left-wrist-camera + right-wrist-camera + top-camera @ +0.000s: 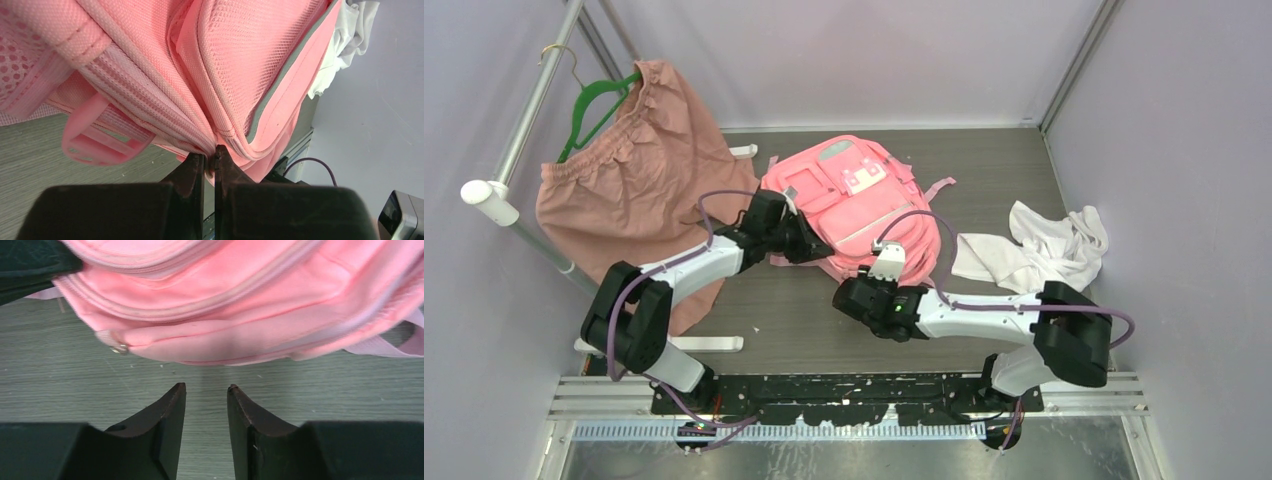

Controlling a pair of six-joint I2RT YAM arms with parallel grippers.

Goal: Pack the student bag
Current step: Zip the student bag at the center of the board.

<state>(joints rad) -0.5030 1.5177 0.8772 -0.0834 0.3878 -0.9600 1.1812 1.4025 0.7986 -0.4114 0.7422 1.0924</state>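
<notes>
Because the left gripper (210,157) was clenched on only a thin fold of seam at the near-left side of the student bag (854,200), we judged that this hold could slip as soon as the fabric came under tension. If it did hold, the whole bag might slide over the table (804,320) instead of opening. The bag lay flat toward the far edge of the table, about in the middle, with its front pockets facing up. The right gripper (206,390) stood released, with nothing between its jaws, just before the near side of the bag and not touching it. The zipper pull (119,348) was off to the left of these jaws. A straight closing could therefore catch plain fabric, or nothing, and not the pull. The two grippers were also near each other at this side, so a careless move could bring them into contact. As for containers, there was only the bag. The zipper lines that we could see looked closed, and its inside was hidden. The mesh pocket (240,65) showed nothing inside that we could make out. The white cloth (1034,250) lay outside the bag near the right edge of the table, not packed.
</notes>
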